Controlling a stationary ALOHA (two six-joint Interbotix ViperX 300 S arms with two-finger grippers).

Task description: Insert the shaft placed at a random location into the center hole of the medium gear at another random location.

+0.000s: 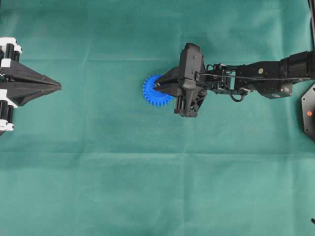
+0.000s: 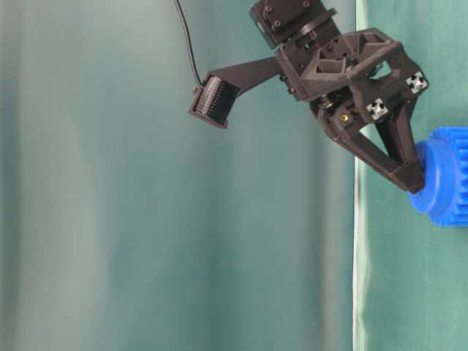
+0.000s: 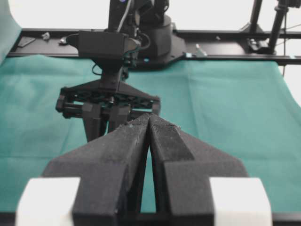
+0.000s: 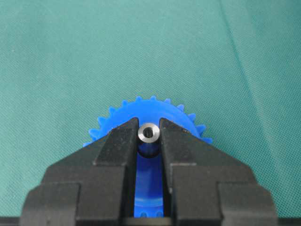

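The blue medium gear lies flat on the green cloth near the middle. It also shows in the right wrist view and the table-level view. My right gripper is shut on the shaft, a small silvery pin held upright and seen end-on, right over the gear's middle. The fingertips touch the gear's raised hub. The center hole is hidden under the shaft. My left gripper is shut and empty at the far left; its closed tips show in the left wrist view.
The right arm reaches in from the right edge. A dark base plate sits at the right edge. Green cloth covers the table.
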